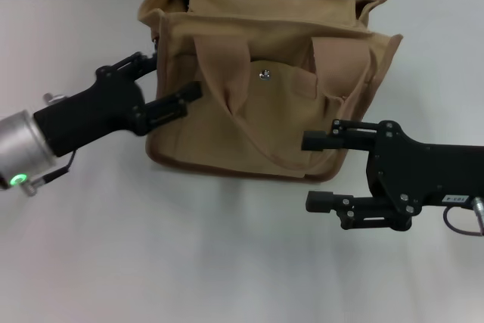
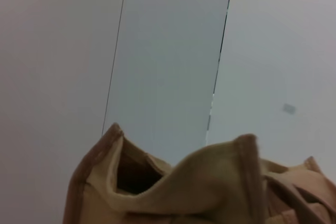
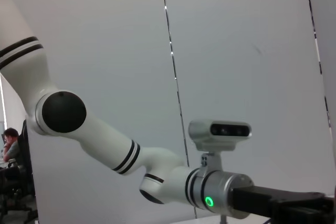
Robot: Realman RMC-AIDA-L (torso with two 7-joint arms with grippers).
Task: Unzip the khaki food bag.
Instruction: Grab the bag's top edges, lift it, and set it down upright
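Observation:
The khaki food bag (image 1: 265,122) stands on the white table (image 1: 189,262), with two tan strap handles (image 1: 227,73) and a silver snap (image 1: 264,74) on its front pocket. My left gripper (image 1: 172,79) is open at the bag's left end, one finger by the side edge and the other over the front face. My right gripper (image 1: 316,172) is open at the bag's lower right front corner, and its upper finger overlaps the bag. The left wrist view shows the bag's top edge (image 2: 210,171) with a dark gap at one corner. I see no zipper pull.
A grey panelled wall (image 2: 168,51) rises behind the table. The right wrist view shows my left arm (image 3: 157,169) with its wrist camera and green light against that wall. Bare table lies in front of the bag.

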